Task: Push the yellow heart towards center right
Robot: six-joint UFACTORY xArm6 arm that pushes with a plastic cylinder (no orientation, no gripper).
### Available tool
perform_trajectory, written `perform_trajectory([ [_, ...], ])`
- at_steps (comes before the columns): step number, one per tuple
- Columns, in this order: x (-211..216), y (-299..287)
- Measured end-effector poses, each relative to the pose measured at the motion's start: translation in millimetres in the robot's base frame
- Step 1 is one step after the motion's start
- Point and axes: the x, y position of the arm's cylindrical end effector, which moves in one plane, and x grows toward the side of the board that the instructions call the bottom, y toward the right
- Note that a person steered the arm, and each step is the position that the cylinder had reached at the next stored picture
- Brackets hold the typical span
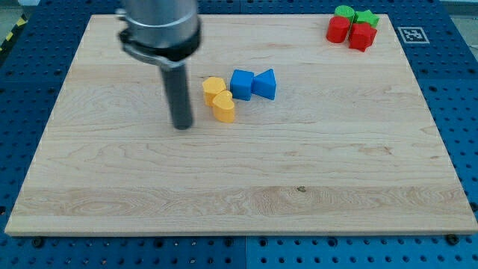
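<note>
The yellow heart (222,106) lies on the wooden board, left of the board's middle. A second yellow block (213,87), roughly hexagonal, touches it just above and to the left. My tip (182,125) rests on the board to the left of the yellow heart, a short gap apart from it. The rod rises to the grey arm body at the view's top.
A blue block (241,84) and a blue wedge-like block (264,84) sit right of the yellow blocks. At the view's top right are a red cylinder (338,29), a red block (362,36), a green round block (344,12) and a green star (366,17).
</note>
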Motion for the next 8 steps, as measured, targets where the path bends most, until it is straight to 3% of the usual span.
perform_trajectory([
  [1,-37.4,20.3],
  [2,-38.9,90.7],
  [3,-14.2,121.1],
  [5,9.8,86.6],
  [6,40.9,116.4],
  [8,34.9,186.5],
])
